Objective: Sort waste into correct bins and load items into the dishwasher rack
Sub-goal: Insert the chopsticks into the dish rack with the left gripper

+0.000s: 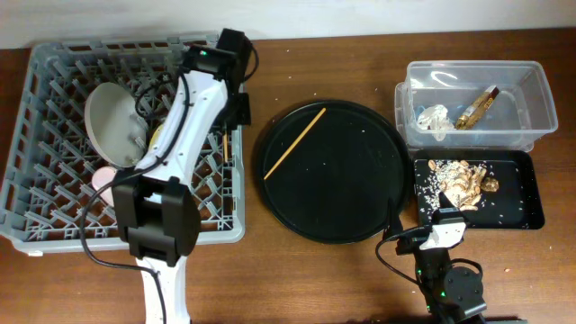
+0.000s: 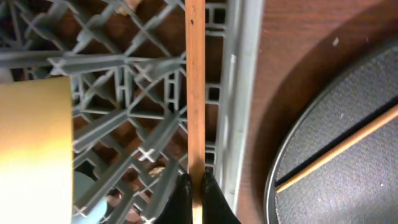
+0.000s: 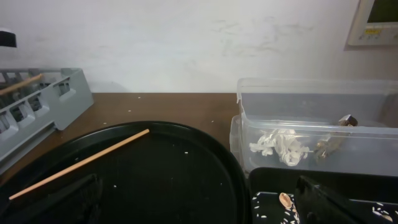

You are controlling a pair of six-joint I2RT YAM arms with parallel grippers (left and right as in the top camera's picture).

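The grey dishwasher rack (image 1: 54, 216) holds the pale plate (image 1: 112, 121) on edge, the yellow bowl (image 1: 157, 135) and the pink cup (image 1: 103, 180). My left gripper (image 1: 238, 112) is over the rack's right edge. In the left wrist view it (image 2: 195, 190) is shut on a wooden chopstick (image 2: 195, 87), beside the bowl (image 2: 34, 149). The second chopstick (image 1: 295, 142) lies on the round black tray (image 1: 351, 207). The clear tub (image 1: 522, 108) holds the tissue (image 1: 434, 117) and the gold wrapper (image 1: 477, 106). The shallow black tray (image 1: 522, 193) holds food scraps (image 1: 461, 183). My right gripper (image 1: 438, 229) is open and empty (image 3: 199, 208).
The round tray (image 3: 186, 180) sits between the rack (image 3: 62, 102) and the two bins. White crumbs dot it. The tub (image 3: 311, 118) and the shallow tray (image 3: 273, 183) touch at the right. A white wall stands behind the table.
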